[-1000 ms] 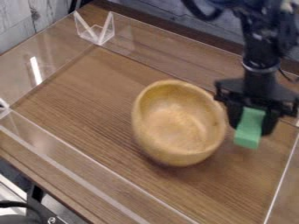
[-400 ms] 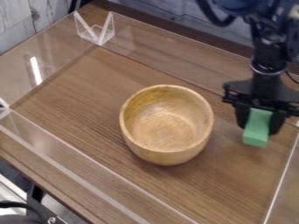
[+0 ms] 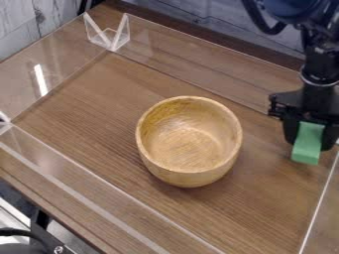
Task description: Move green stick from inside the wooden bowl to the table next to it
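The green stick [image 3: 308,144] is a bright green block hanging upright between the black fingers of my gripper [image 3: 308,131], which is shut on its upper part. It sits to the right of the wooden bowl [image 3: 189,139], low over the table [image 3: 93,109], near the right acrylic wall. Whether its lower end touches the tabletop I cannot tell. The bowl is light tan, round, upright and holds nothing in its hollow. My arm comes down from the upper right corner and points straight down.
Clear acrylic walls [image 3: 40,149] run along the table's edges, one close to the right of the gripper. A small clear acrylic stand [image 3: 109,32] sits at the far left corner. A dark cable [image 3: 40,241] lies off the table's front left.
My gripper has carried the green stick to the right, away from the bowl. The bowl, tilted a second ago, has settled flat and shifted a little left.
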